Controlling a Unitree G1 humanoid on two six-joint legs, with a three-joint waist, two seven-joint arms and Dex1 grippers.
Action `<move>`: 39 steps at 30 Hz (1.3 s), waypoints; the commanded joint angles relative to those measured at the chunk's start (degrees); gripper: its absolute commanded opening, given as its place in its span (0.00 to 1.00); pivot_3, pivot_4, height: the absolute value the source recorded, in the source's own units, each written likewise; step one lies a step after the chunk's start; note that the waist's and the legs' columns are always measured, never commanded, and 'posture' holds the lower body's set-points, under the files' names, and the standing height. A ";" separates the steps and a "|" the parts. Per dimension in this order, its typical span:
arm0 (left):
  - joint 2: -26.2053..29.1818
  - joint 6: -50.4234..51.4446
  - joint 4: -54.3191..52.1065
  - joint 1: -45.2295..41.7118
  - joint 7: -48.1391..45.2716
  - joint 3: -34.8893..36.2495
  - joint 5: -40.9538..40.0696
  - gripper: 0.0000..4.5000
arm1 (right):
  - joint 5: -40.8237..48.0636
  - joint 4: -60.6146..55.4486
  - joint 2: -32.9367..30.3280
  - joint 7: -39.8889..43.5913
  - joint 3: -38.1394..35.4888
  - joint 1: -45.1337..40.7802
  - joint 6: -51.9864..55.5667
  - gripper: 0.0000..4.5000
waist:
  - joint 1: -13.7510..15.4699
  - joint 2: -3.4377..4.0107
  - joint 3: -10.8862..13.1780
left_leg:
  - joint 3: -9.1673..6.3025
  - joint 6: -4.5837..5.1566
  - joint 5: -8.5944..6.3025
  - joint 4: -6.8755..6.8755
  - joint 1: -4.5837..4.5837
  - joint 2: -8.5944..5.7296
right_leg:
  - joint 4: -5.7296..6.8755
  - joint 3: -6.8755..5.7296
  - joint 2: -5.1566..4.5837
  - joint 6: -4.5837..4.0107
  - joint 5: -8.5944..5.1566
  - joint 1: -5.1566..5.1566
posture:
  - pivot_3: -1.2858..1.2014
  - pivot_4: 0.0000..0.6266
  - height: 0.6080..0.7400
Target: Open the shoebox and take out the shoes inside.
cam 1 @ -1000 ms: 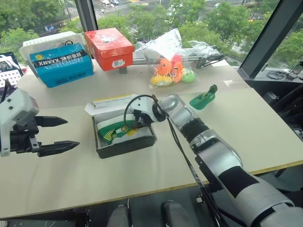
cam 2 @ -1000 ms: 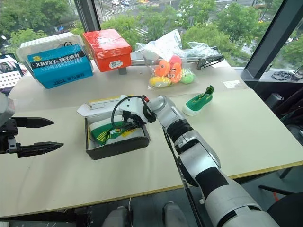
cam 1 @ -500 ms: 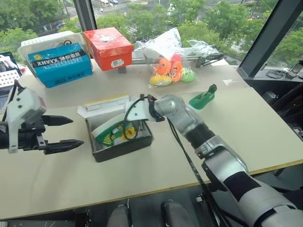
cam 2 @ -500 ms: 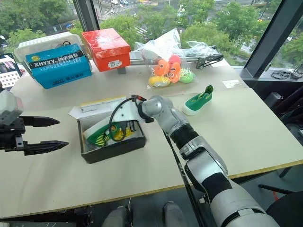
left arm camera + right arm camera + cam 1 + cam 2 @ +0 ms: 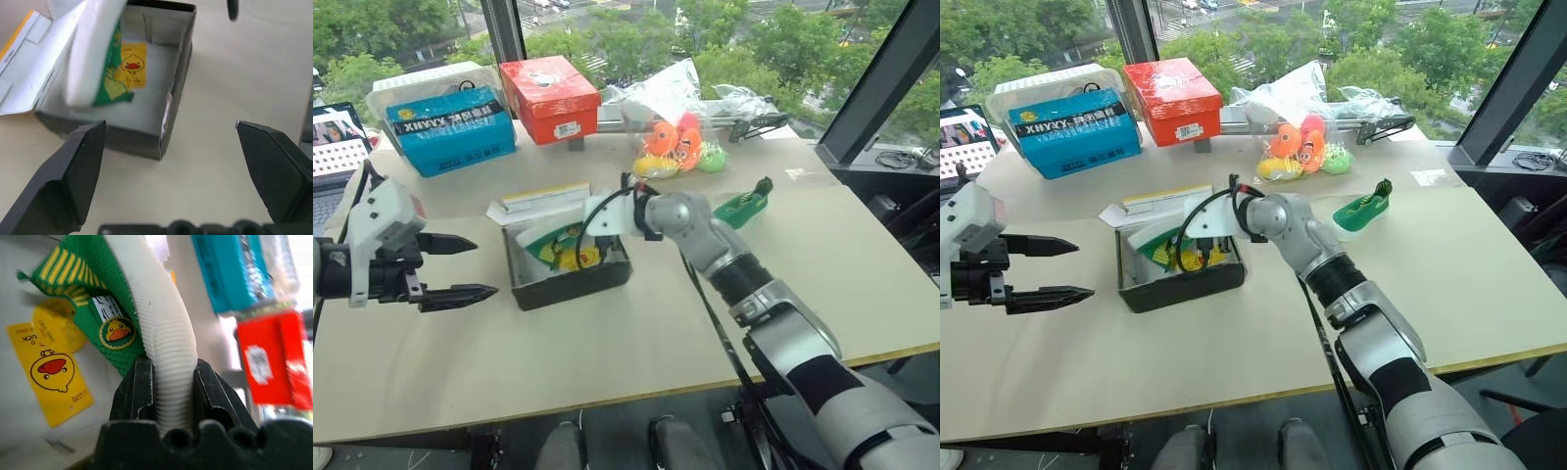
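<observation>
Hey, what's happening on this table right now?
A humanoid robot is emptying an open shoebox. Its right gripper is clamped on the white sole of a green shoe and holds it tilted over the box. The other green shoe already lies on the table beside the box. The left gripper hovers open, apart from the box. A yellow duck tag lies inside the box.

Your left gripper (image 5: pixel 168 132) has its jaws wide apart, facing the open shoebox (image 5: pixel 166 112); green shoe (image 5: pixel 100 63) tilted inside, yellow duck tag (image 5: pixel 133 65) beside it.
</observation>
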 commanded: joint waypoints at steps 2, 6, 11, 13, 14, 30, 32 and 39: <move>0.57 -2.29 1.01 -2.96 0.56 -1.69 0.33 1.00 | 1.91 -8.12 3.60 -1.16 -3.27 -1.14 8.34 0.11 | -0.37 -0.01 0.00 | 0.00 0.00 0.00 0.00 0.00 0.03 | 0.03 0.04 0.05 -0.01 0.00 -0.02 | 0.52 0.24 1.00; 0.47 -2.19 0.90 -2.87 0.63 -1.74 0.24 1.00 | 7.30 -8.22 2.81 0.53 -9.97 -2.96 18.04 0.11 | 0.05 -0.01 0.00 | 0.00 0.00 0.00 0.02 -0.02 0.04 | 0.01 0.01 0.05 0.00 0.00 0.00 | 0.52 0.24 1.00; -0.45 -1.82 0.30 -3.57 1.25 -2.93 -0.79 1.00 | 26.00 -12.37 2.11 5.22 -27.15 -4.59 44.57 0.11 | 1.59 -0.01 0.00 | -0.02 0.00 0.00 0.16 -0.16 -0.01 | -0.03 -0.07 -0.04 0.02 0.01 0.03 | 0.52 0.24 1.00; -0.54 -2.20 0.75 -4.32 1.13 -4.04 -0.78 1.00 | 32.65 -15.13 0.67 6.70 -32.71 -4.16 55.98 0.11 | 1.76 -0.01 0.00 | -0.03 0.00 0.00 0.14 -0.16 0.00 | -0.03 -0.08 -0.04 0.02 0.01 0.04 | 0.52 0.24 1.00; -0.54 -2.65 1.30 -4.94 0.93 -4.89 -0.55 1.00 | 35.65 -16.77 -0.22 6.75 -35.60 -3.60 61.87 0.11 | 1.83 -0.01 0.00 | -0.03 0.01 0.00 0.14 -0.16 0.01 | -0.03 -0.08 -0.03 0.02 0.01 0.04 | 0.52 0.24 1.00; -2.82 -9.36 10.85 -18.87 -4.02 -20.83 4.70 1.00 | 50.62 -26.89 -6.97 -1.13 -56.04 21.48 95.88 0.11 | 1.35 -0.01 -0.01 | 0.02 0.07 -0.02 0.18 -0.20 -0.06 | -0.07 0.00 0.00 0.06 0.00 0.05 | 0.52 0.24 1.00; -2.49 -9.58 11.24 -19.22 -4.93 -21.83 5.40 1.00 | 50.87 -24.73 -8.03 -0.61 -53.08 23.74 93.30 0.11 | 1.21 -0.01 -0.01 | 0.02 0.07 -0.02 0.19 -0.19 -0.06 | -0.06 0.02 0.00 0.07 0.00 0.04 | 0.52 0.24 1.00; -1.75 -10.54 12.20 -19.28 -6.79 -22.21 7.05 1.00 | 45.87 -12.36 -15.59 0.46 -40.97 24.78 77.13 0.11 | 1.18 -0.04 -0.02 | 0.02 0.09 -0.03 0.22 -0.09 -0.05 | -0.09 0.04 0.02 0.11 -0.02 0.18 | 0.52 0.24 1.00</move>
